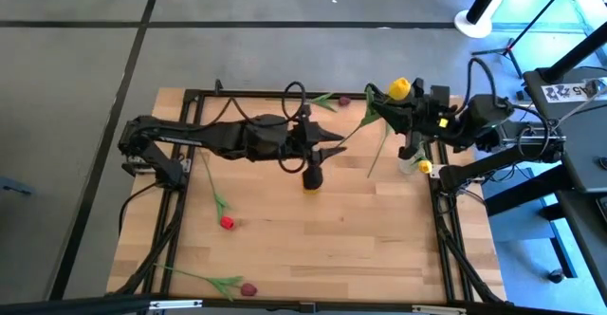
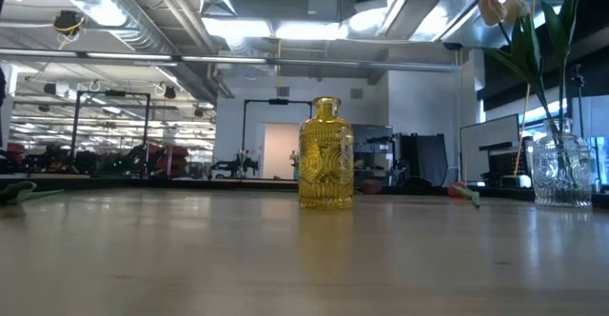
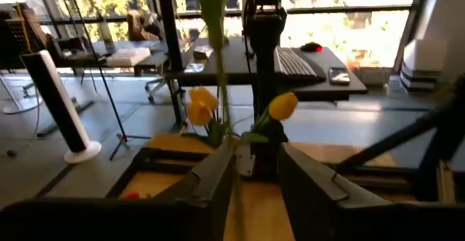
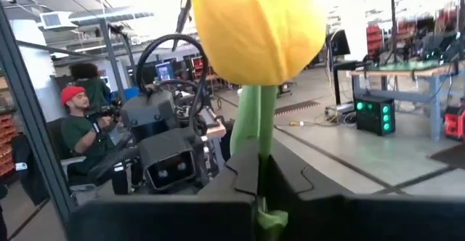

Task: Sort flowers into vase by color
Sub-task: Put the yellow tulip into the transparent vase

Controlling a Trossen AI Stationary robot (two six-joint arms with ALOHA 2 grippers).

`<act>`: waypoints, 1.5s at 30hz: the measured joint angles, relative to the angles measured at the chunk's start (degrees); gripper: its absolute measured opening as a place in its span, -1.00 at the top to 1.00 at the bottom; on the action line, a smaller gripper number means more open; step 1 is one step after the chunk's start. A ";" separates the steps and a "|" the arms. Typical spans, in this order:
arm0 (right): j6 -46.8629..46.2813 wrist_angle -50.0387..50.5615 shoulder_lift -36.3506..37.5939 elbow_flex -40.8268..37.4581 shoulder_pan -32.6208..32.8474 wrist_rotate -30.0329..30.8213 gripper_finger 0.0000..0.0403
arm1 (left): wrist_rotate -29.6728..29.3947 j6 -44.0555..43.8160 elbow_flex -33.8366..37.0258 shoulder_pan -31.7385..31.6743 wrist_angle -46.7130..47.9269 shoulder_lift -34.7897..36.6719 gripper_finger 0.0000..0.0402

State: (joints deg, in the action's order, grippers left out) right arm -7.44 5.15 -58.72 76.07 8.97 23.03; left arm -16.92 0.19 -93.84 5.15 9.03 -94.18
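Bottle (image 2: 325, 154) mid-table, glass vase (image 2: 561, 168) at right edge, two flowers (image 1: 226, 222) lying front-left

Wooden table (image 1: 313, 239) fills the middle of the overhead frame, grey floor (image 1: 76, 68) all around it, dark lines crossing. Upper right, a white stand base (image 1: 471, 23) sits on the floor. In the left wrist picture a white post (image 3: 58, 103) stands at left, a keyboard (image 3: 294, 62) lies on a desk at centre right. In the right wrist picture, a seated person (image 4: 83, 136) in a red cap at left, a green-lit box (image 4: 375, 114) at right.
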 joint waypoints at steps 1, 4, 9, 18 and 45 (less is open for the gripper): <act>0.49 0.33 0.61 0.00 0.00 -0.29 0.97 | 0.07 -0.02 0.00 0.35 2.03 0.89 0.41; 2.14 1.50 3.35 0.02 0.00 -0.75 0.98 | -0.01 -0.99 -0.02 1.99 7.63 3.46 0.32; 7.04 2.64 7.74 0.02 0.00 -0.38 0.98 | 0.93 -9.42 0.02 6.98 12.04 7.60 0.25; 17.39 11.13 17.57 0.07 0.00 6.29 0.99 | -1.19 -7.36 0.01 11.32 0.96 9.94 0.24; 5.94 54.28 41.05 0.04 0.00 8.97 1.00 | -6.76 -9.03 -0.02 8.36 -3.85 9.80 0.24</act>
State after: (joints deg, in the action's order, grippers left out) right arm -1.50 59.43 -17.67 76.12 8.97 32.01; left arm -23.68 -8.84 -93.86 13.51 5.18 -84.38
